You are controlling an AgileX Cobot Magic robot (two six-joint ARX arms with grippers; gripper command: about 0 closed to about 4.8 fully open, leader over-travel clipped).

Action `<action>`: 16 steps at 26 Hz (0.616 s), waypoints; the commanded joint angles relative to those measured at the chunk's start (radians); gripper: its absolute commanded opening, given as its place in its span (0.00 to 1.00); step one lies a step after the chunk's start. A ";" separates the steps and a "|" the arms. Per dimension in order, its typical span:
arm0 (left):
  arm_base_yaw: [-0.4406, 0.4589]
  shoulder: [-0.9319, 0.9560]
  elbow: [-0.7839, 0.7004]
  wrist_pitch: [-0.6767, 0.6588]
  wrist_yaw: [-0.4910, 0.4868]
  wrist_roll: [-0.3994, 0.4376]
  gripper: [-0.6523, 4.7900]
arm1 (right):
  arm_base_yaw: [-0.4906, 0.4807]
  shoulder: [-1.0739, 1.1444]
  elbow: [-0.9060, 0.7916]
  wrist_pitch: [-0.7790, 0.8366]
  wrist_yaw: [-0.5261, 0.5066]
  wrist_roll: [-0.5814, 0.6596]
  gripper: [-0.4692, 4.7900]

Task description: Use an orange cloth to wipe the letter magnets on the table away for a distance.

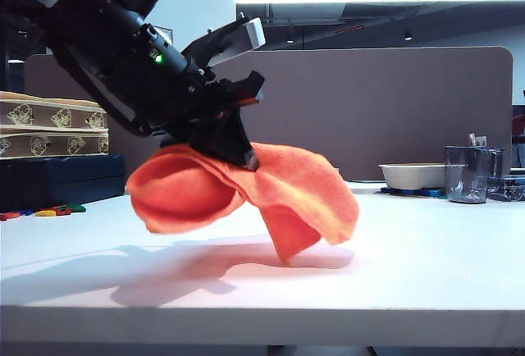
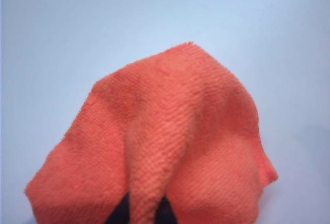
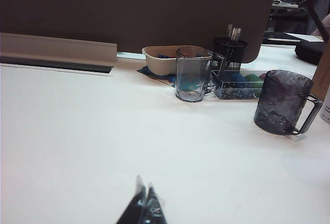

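Note:
The orange cloth (image 1: 246, 192) hangs rumpled above the white table (image 1: 410, 266), pinched at its top by my left gripper (image 1: 238, 152), which is shut on it. Its lowest corner hangs down to about the table top; I cannot tell whether it touches. In the left wrist view the cloth (image 2: 175, 131) fills the middle, with a fold squeezed between the dark fingers (image 2: 119, 214) of the left gripper (image 2: 146, 211). The letter magnets (image 1: 45, 211) lie in a small coloured row at the far left of the table, well away from the cloth. My right gripper (image 3: 144, 193) is shut and empty, well above bare table.
Patterned boxes (image 1: 53, 130) are stacked on a dark case behind the magnets. A brown partition (image 1: 394, 110) runs along the back. At the back right stand a beige bowl (image 3: 162, 61), a clear cup (image 3: 192, 74), a mesh pen holder (image 3: 229, 53) and a dark mug (image 3: 281, 102).

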 commanded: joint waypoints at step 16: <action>-0.002 -0.191 -0.002 -0.020 0.056 -0.052 0.52 | 0.000 -0.004 -0.008 0.010 0.001 0.001 0.08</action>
